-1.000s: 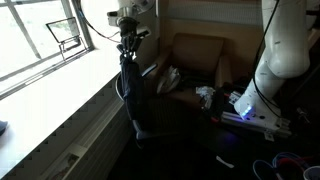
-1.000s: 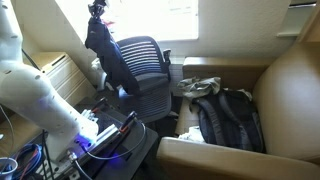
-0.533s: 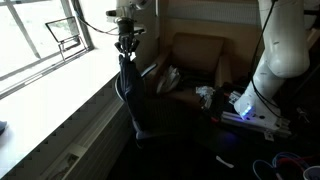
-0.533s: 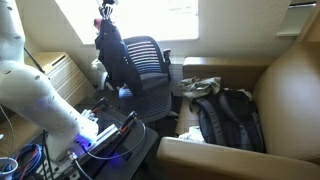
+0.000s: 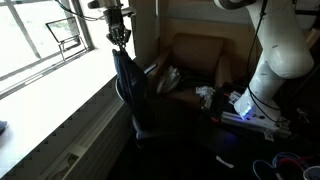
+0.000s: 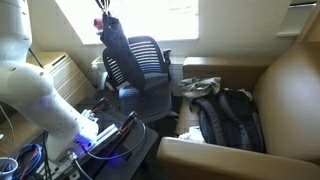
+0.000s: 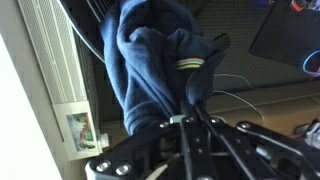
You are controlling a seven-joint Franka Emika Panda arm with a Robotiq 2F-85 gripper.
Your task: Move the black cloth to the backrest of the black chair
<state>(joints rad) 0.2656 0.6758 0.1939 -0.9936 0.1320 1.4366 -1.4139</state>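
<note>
My gripper [image 5: 120, 35] is shut on the top of the black cloth [image 5: 126, 78], which hangs down from it in front of the window. In the other exterior view the gripper [image 6: 106, 18] holds the cloth [image 6: 118, 55] right at the upper left of the black chair's mesh backrest [image 6: 148, 58], with the cloth draping against it. In the wrist view the cloth [image 7: 150, 60] looks dark blue and bunched, pinched between my fingers [image 7: 188, 112]. The chair seat [image 6: 145, 100] lies below.
A windowsill and radiator [image 5: 60, 120] run along the window. A tan armchair [image 5: 195, 60] stands at the back. A black backpack [image 6: 225, 120] and pale clothes [image 6: 200, 88] lie on the armchair's seat. The robot base [image 6: 45, 100] sits among cables.
My gripper has carried the cloth sideways toward the chair's backrest. The cloth now hangs against the backrest's edge.
</note>
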